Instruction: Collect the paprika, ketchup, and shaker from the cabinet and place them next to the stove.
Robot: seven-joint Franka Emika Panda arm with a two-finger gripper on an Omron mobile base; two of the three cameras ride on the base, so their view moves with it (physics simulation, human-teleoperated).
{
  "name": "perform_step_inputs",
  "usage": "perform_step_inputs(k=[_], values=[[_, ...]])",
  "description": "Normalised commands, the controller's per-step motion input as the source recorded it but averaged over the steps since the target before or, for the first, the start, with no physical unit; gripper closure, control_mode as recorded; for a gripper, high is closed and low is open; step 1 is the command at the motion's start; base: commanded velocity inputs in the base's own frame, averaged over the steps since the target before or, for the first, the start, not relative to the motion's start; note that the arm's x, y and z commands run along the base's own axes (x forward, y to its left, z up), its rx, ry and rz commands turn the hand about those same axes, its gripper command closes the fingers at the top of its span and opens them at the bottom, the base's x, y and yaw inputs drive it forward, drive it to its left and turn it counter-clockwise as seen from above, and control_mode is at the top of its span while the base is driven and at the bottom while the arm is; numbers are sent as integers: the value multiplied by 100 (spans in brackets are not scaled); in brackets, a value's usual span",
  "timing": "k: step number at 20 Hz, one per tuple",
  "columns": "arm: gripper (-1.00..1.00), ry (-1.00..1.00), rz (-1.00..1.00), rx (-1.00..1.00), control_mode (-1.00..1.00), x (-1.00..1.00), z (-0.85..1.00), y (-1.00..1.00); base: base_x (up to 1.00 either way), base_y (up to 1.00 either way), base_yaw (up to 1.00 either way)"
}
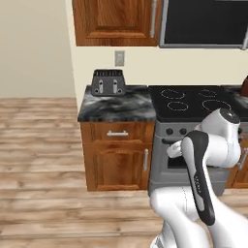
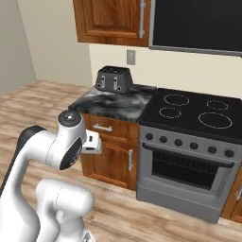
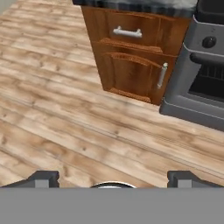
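1. At the far left of the left base view there is bare wall and wood floor. Above, the wall cabinet (image 1: 116,22) has its door shut, so the paprika, ketchup and shaker are presumably inside it; I cannot tell where they stand.
2. Below it, the marbled counter (image 1: 116,109) carries a dark toaster (image 1: 109,82) at the back. The bare front part, just beside the stove (image 1: 193,104), looks like the natural place for the three items.
3. Under the counter sit a drawer (image 3: 127,33) and a lower door (image 3: 135,74), both closed; the hand view looks down at them and the floor.
4. The gripper (image 3: 112,180) hangs low, aimed at the floorboards, with its fingers (image 3: 41,179) spread wide and holding nothing.
5. Right of centre, the arm is folded in front of the oven, well below the wall cabinet.
6. My judgement: the step in hand is reaching the cabinet door. To do it well, raise the hand, turn it toward the long handle (image 1: 154,19) on the door's right edge, and keep the fingers apart until they straddle it. Swing the door fully open so the later reach inside is unobstructed.
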Motion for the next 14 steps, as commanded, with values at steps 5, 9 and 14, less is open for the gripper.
perform_step_inputs(k=[5,9,14], values=[[-100,0,0,0,100,0,0,0,-14,71,36],[-100,0,0,0,100,0,0,0,-13,70,37],[-100,0,0,0,100,0,0,0,-13,73,40]])
